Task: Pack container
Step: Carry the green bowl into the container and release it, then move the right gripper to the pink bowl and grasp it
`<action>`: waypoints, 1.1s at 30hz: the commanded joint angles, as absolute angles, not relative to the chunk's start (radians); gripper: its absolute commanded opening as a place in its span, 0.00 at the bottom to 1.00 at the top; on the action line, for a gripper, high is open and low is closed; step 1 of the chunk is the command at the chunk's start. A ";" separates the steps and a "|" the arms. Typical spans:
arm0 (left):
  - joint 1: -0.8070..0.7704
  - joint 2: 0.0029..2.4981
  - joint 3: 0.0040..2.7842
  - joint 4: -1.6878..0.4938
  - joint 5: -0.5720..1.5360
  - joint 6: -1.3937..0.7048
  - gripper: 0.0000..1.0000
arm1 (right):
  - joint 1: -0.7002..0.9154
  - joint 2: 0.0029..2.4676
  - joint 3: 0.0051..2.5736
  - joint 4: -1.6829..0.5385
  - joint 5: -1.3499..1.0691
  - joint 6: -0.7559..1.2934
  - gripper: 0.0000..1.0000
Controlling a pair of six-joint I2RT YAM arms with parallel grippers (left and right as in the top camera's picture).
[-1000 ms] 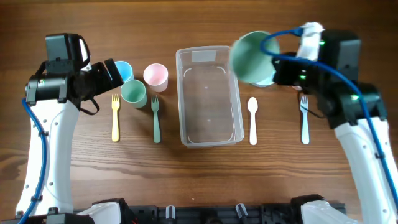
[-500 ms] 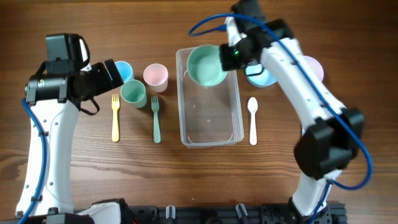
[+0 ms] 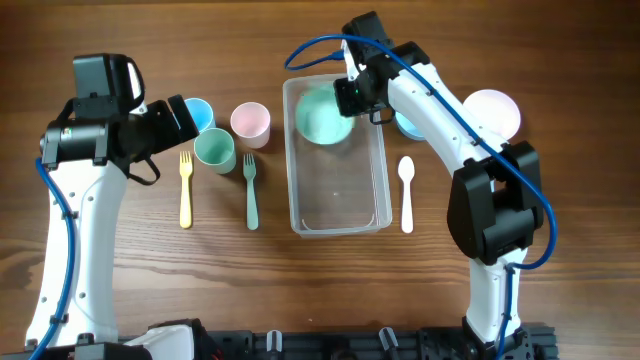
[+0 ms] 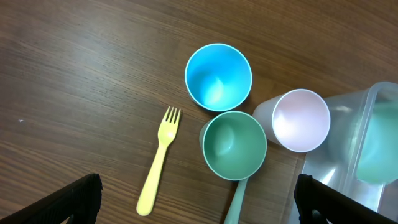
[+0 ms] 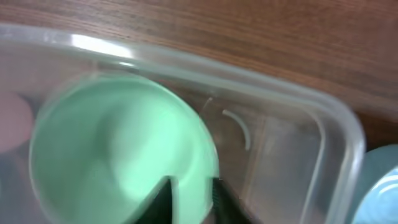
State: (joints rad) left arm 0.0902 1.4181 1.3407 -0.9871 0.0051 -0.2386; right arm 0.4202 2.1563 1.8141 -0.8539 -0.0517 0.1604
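Note:
The clear plastic container (image 3: pixel 338 215) stands in the middle of the table; it also shows in the right wrist view (image 5: pixel 292 99) and at the right edge of the left wrist view (image 4: pixel 336 162). My right gripper (image 3: pixel 350 98) is shut on the rim of a green bowl (image 3: pixel 322 115), holding it inside the container's far end; the right wrist view shows the bowl (image 5: pixel 118 149) with the fingers (image 5: pixel 189 199) pinching its rim. My left gripper (image 4: pixel 196 199) is open and empty, above a green cup (image 4: pixel 234 144).
Left of the container are a blue cup (image 3: pixel 197 112), green cup (image 3: pixel 214 150), pink cup (image 3: pixel 250 124), yellow fork (image 3: pixel 185 188) and green fork (image 3: pixel 251 190). To the right are a white spoon (image 3: pixel 406 195), a blue bowl (image 3: pixel 408 124) and a pink bowl (image 3: pixel 492 112).
My right arm has carried the green bowl from right of the container to over it and lowered it into the far end. The left arm has not moved.

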 commanded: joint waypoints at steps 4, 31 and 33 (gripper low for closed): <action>0.095 1.422 1.362 -0.985 0.010 -0.241 1.00 | 0.418 2.067 1.835 -0.838 -0.023 0.130 0.67; 0.095 1.422 1.362 -0.985 0.009 -0.241 1.00 | -0.281 2.167 1.735 -1.133 0.011 0.292 0.54; 0.095 1.422 1.362 -0.985 0.010 -0.241 1.00 | -0.281 2.169 1.697 -1.092 0.011 0.297 0.53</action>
State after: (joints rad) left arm 0.0902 1.4185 1.3407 -0.9874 0.0051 -0.2386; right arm -0.2859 2.1452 1.7405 -1.1297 0.0082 0.2882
